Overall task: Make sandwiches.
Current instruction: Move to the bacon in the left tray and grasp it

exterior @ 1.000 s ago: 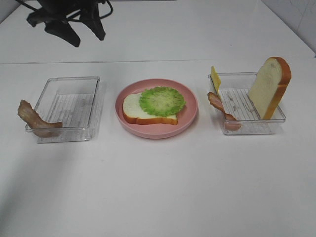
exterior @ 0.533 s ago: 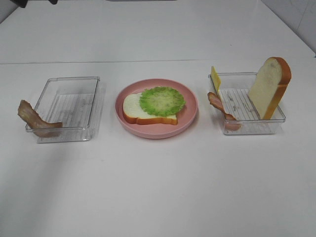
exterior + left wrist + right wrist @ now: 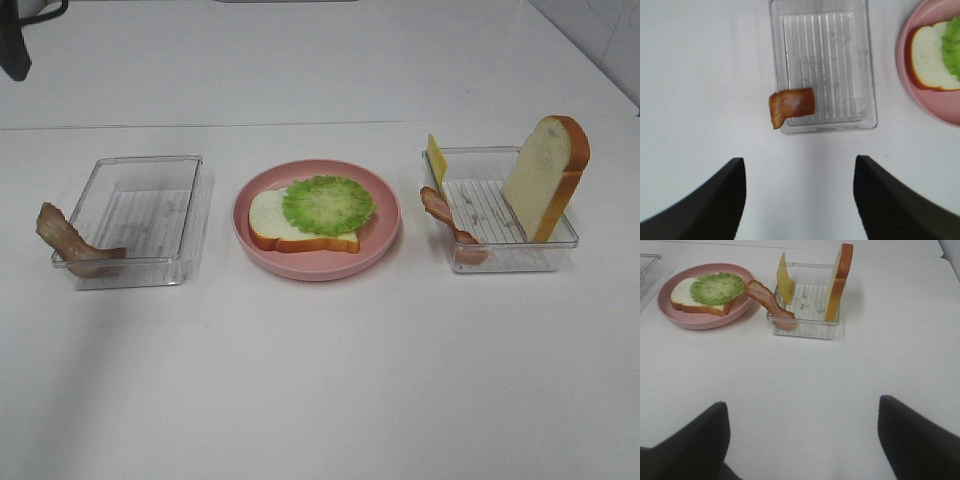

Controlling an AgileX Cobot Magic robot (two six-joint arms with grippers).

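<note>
On the pink plate (image 3: 375, 250) lies the sandwich stack: one white bread slice (image 3: 270, 222) with a green lettuce leaf (image 3: 328, 204) on top. One bacon strip (image 3: 70, 243) hangs over the left tray's (image 3: 140, 165) near corner. The right tray (image 3: 510, 262) holds an upright bread slice (image 3: 545, 175), a yellow cheese slice (image 3: 436, 158) and a second bacon strip (image 3: 445, 222) draped over its edge. My left gripper (image 3: 799, 165) hovers open above the table, short of the bacon (image 3: 792, 103). The right gripper (image 3: 802, 402) stands open, well back from its tray (image 3: 805, 327).
In the exterior view a dark piece of the left arm (image 3: 14, 50) shows at the far left corner. White tabletop surrounds the trays and plate, with a seam line (image 3: 300, 124) behind them.
The left arm has swung from the upper left of the exterior view toward its left edge, and now only a small part shows. The food, trays and plate have not moved.
</note>
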